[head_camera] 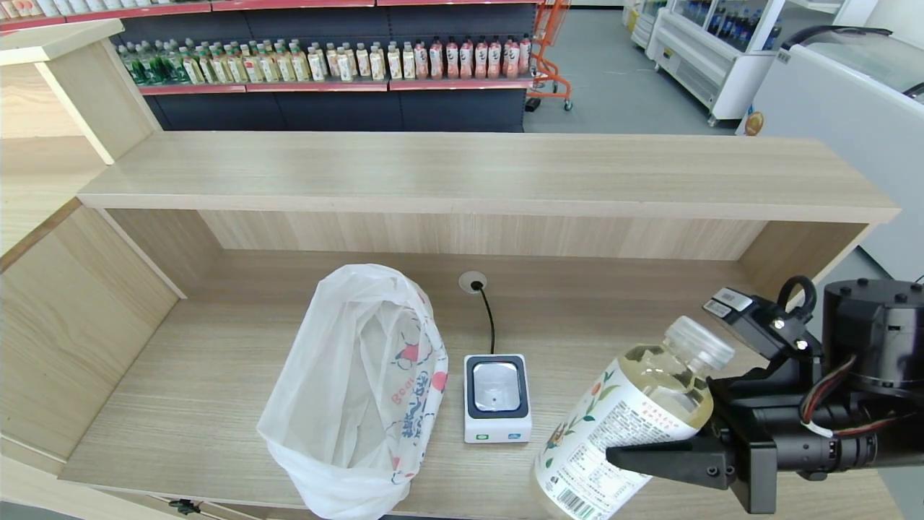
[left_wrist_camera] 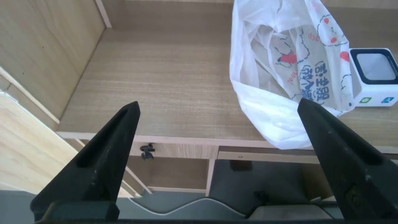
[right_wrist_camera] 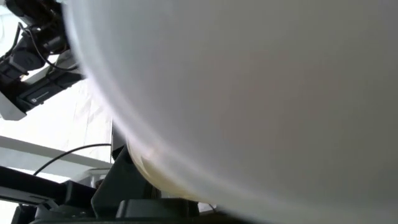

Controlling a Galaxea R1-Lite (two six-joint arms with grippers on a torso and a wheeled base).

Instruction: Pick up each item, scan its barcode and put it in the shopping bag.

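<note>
The right gripper [head_camera: 664, 444] is clamped on the bottle [head_camera: 613, 433], at the front right of the counter [head_camera: 180, 404]. One black finger [head_camera: 650, 458] lies across the label; the other is hidden behind the bottle. The left gripper [left_wrist_camera: 217, 106] hangs with its jaws spread wide and nothing between them, over the counter's front edge and near the shopping bag [left_wrist_camera: 280, 68].

The counter is a deep wooden bay with a raised ledge at the back, and its front edge shows at the lower left of the head view. The shopping bag [head_camera: 361, 390] stands open on it, left of centre. It is white and thin, so the inside is hard to make out through the folds. Its side carries a red and blue cartoon print with characters.

The bottle is tilted, with its white cap [head_camera: 699, 343] up and away and its base cut off at the bottom of the head view, so I cannot tell whether it touches the counter. It holds pale yellow liquid. The label shows fruit drawings, blocks of small text too fine to read, and a barcode [head_camera: 577, 503] near the bottom. From the right wrist the bottle [right_wrist_camera: 249, 93] is just a pale blur close against the lens.

The scanner [head_camera: 497, 397] sits between bag and bottle, a white box with a dark glass top. Its black cable [head_camera: 489, 314] runs back to a round hole in the counter
</note>
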